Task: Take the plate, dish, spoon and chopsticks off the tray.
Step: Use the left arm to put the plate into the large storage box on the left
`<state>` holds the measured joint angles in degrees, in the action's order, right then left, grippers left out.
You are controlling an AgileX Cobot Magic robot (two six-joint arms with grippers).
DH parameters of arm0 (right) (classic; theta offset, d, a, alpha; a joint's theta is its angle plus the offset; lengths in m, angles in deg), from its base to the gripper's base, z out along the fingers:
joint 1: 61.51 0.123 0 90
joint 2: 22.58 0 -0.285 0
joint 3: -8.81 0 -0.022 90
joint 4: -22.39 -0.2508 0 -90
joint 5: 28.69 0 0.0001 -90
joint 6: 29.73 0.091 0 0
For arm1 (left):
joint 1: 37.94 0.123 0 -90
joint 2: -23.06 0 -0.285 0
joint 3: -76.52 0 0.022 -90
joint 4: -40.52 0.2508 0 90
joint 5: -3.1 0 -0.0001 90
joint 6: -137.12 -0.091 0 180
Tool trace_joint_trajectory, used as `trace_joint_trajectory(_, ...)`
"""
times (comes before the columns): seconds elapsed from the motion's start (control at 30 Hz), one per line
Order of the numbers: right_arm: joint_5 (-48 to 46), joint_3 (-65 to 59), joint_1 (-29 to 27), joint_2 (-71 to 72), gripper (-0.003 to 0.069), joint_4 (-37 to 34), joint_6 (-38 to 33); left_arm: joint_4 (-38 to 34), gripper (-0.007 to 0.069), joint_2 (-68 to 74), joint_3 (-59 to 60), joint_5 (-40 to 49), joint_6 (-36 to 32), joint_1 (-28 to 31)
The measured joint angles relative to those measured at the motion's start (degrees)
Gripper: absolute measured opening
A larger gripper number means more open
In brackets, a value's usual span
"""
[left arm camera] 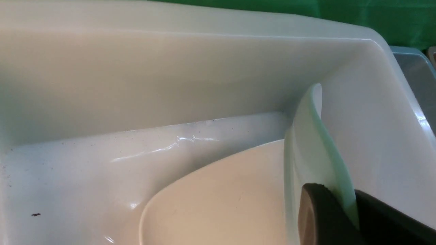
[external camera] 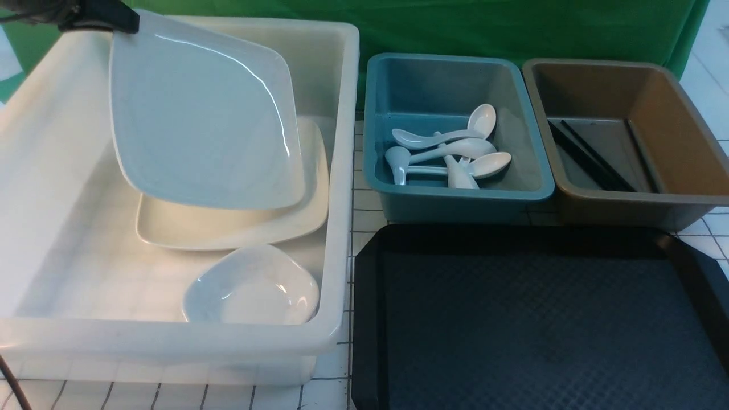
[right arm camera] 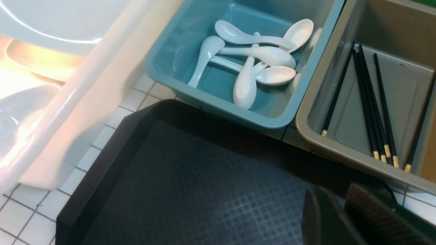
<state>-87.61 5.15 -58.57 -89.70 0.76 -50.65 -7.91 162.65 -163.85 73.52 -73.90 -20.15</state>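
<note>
My left gripper is shut on a corner of the large white plate, holding it tilted above the white bin. In the left wrist view the plate's rim stands edge-on between the dark fingers. Below it in the bin lie a second large plate and a small white dish. White spoons lie in the teal bin, black chopsticks in the brown bin. The black tray is bare. My right gripper hangs over the tray's far right corner, slightly open and holding nothing.
The teal bin and the brown bin stand side by side behind the tray, on a white gridded tabletop. The white bin fills the left side. A green cloth hangs at the back.
</note>
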Motion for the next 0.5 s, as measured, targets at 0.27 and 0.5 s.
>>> trace_joint_trajectory(0.27,2.4,0.0,0.0,0.0,0.0136,0.0,0.6,-0.7,-0.0006,0.2,1.6,-0.4,-0.1,0.0)
trace_joint_trajectory(0.5,4.2,0.0,0.0,0.0,0.0136,-0.1,1.0,0.6,-0.0006,0.2,6.2,-0.5,-0.4,0.2)
